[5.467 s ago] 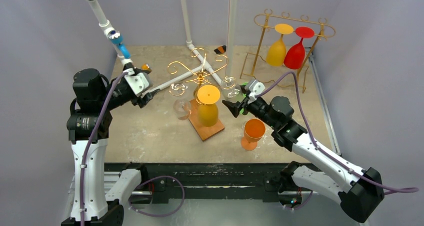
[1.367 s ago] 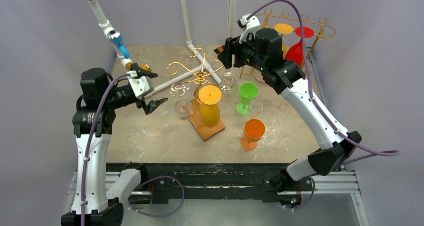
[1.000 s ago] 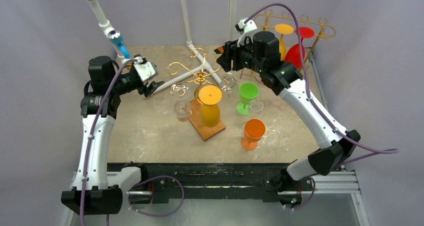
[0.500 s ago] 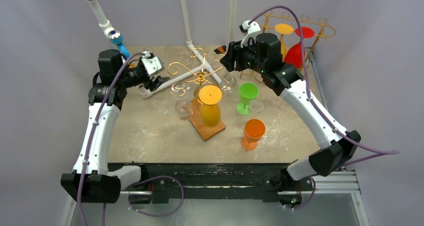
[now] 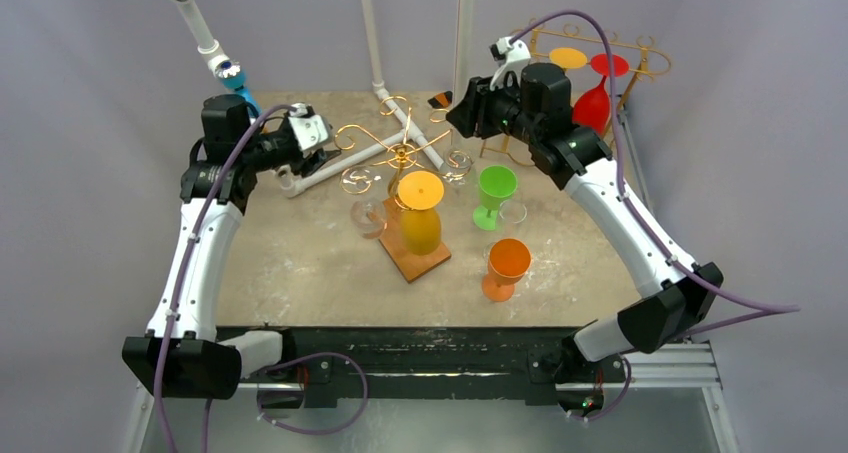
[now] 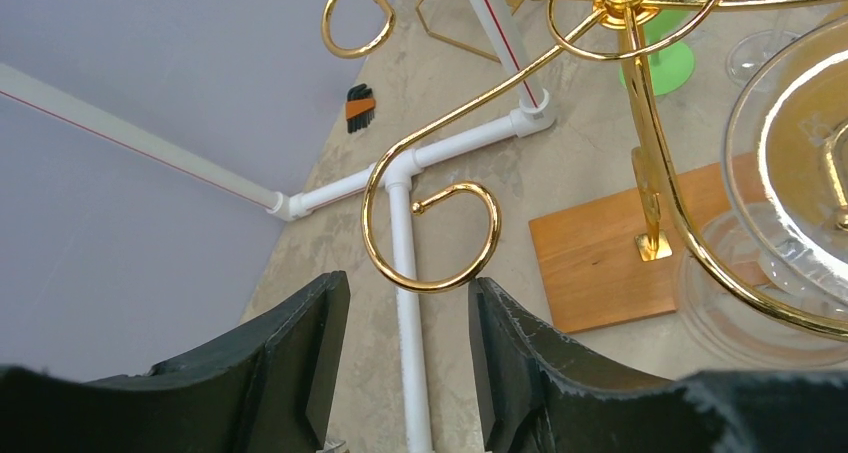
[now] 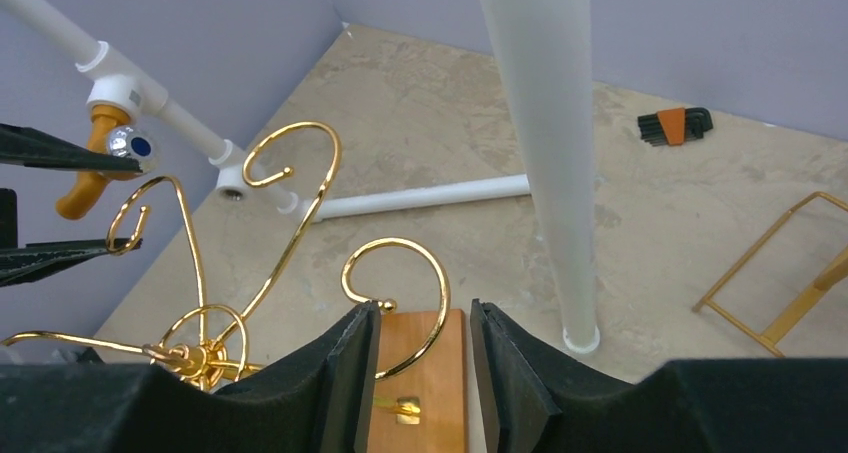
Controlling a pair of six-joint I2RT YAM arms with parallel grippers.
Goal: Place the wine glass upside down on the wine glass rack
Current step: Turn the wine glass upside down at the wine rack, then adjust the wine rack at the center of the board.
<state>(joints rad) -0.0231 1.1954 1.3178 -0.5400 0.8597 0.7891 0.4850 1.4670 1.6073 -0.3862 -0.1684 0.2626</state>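
Observation:
The gold scroll rack stands on a wooden base mid-table. An amber wine glass and a clear one hang upside down from it. A green wine glass and an orange one stand upright on the table to its right. My left gripper is open at the rack's left side, and a gold curl hangs just ahead of its fingertips. My right gripper is open over the rack's back right, with another curl passing between its fingers. Neither gripper holds anything.
A second gold rack at the back right carries a yellow glass and a red glass. White pipes lie on the table and a white post rises close to my right gripper. Hex keys lie by the back wall.
My right arm has risen to the gold rack's curls, and my left has come down to them. The green glass, earlier partly hidden under my right gripper, now stands in plain view on the table. Both pairs of jaws have narrowed in the last few seconds.

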